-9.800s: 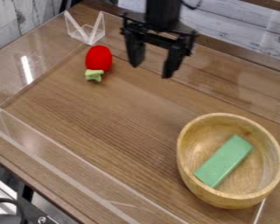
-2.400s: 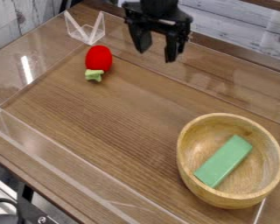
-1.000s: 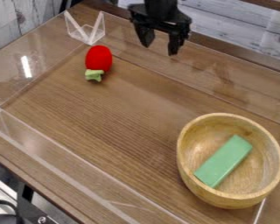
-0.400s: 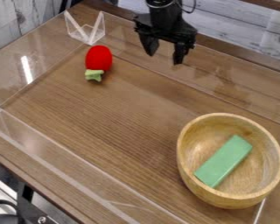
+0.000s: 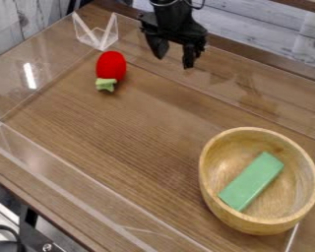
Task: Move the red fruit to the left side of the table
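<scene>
The black gripper (image 5: 172,51) hangs wide open and empty near the brown wood-grain table's (image 5: 134,138) far edge. The small red strawberry-like fruit (image 5: 110,68) lies toward the far left corner.

A robot test bench in a lab: a wood-grain table (image 5: 134,128) fenced by clear acrylic walls (image 5: 42,59), a black arm (image 5: 173,12) mounted over it, and toy props laid out, namely a red fruit (image 5: 110,66) and a wooden bowl (image 5: 259,179) holding a green block (image 5: 252,181).
</scene>
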### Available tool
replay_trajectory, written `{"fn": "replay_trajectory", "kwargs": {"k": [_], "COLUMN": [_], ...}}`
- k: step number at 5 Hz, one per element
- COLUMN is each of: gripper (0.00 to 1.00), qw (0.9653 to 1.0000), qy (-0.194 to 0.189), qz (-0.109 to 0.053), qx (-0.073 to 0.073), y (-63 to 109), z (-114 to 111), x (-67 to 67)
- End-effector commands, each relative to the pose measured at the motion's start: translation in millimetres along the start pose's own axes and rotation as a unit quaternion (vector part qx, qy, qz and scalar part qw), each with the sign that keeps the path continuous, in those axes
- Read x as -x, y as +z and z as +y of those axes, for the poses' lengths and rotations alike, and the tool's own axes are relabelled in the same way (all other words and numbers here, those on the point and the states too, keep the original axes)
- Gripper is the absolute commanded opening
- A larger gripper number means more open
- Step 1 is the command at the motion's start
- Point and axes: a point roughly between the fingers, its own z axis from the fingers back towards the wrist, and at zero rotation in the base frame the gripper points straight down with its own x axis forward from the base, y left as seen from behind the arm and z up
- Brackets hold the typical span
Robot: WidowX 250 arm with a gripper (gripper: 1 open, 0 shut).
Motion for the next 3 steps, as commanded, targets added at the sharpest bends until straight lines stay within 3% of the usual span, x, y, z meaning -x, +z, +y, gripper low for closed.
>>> {"fn": "replay_trajectory", "kwargs": {"k": [1, 2, 3], "gripper": [1.0, 1.0, 1.0], "qw": [0.998, 0.9985, 0.998], "qy": [-0.04, -0.01, 0.017], "qz": [-0.05, -0.05, -0.056], "qx": [0.001, -0.018, -0.025], "y": [32.5, 43.4, 59.9], "z": [-10.0, -16.9, -20.5], "x": [-12.6, -20.4, -29.1]}}
